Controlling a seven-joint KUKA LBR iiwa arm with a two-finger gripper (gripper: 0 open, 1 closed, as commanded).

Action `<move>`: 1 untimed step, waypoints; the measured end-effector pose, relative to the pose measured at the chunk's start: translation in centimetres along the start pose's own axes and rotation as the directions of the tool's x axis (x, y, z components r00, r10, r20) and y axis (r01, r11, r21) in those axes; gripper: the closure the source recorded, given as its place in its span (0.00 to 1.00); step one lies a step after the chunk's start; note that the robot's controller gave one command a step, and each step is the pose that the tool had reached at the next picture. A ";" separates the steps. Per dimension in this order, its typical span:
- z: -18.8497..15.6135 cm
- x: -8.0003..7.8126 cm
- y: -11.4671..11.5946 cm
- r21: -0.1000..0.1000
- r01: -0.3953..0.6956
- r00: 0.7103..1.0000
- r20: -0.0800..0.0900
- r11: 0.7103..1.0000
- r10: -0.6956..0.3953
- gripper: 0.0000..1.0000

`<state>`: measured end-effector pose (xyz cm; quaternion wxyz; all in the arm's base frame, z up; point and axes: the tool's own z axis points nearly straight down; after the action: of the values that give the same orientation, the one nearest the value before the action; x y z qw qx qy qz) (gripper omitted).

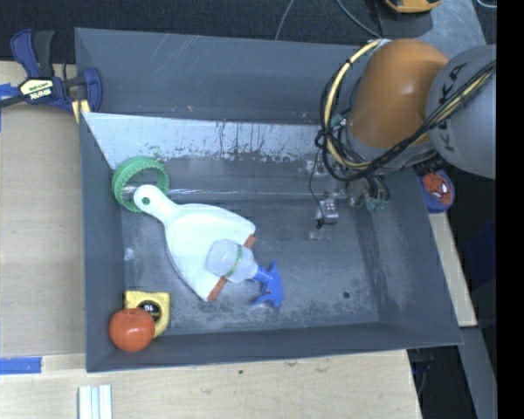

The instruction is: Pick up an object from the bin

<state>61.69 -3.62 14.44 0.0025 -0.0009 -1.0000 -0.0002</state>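
My gripper (327, 209) hangs over bare bin floor in the right half of the bin, below the orange wrist cover, with nothing seen in it. The nearest loose thing is a clear spray bottle with a blue trigger head (268, 287), lying down and to the left of the gripper near the front wall. Left of that lies a white plastic scoop (192, 231) with its handle pointing to the back left. The bottle's clear body with a green band (225, 257) rests on the orange-brown lip of the scoop's wide end.
A green ring (141, 182) lies at the left of the bin by the scoop's handle. A yellow tape measure (152, 306) and a red-orange ball (132, 330) sit in the front left corner. The arm comes in over the right rim.
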 end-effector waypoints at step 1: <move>-0.5 -0.2 0.0 0.001 0.001 1.000 0.009 1.000 -0.001 0.00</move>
<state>61.87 -3.62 14.97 -0.0018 -0.0005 -1.0000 0.0001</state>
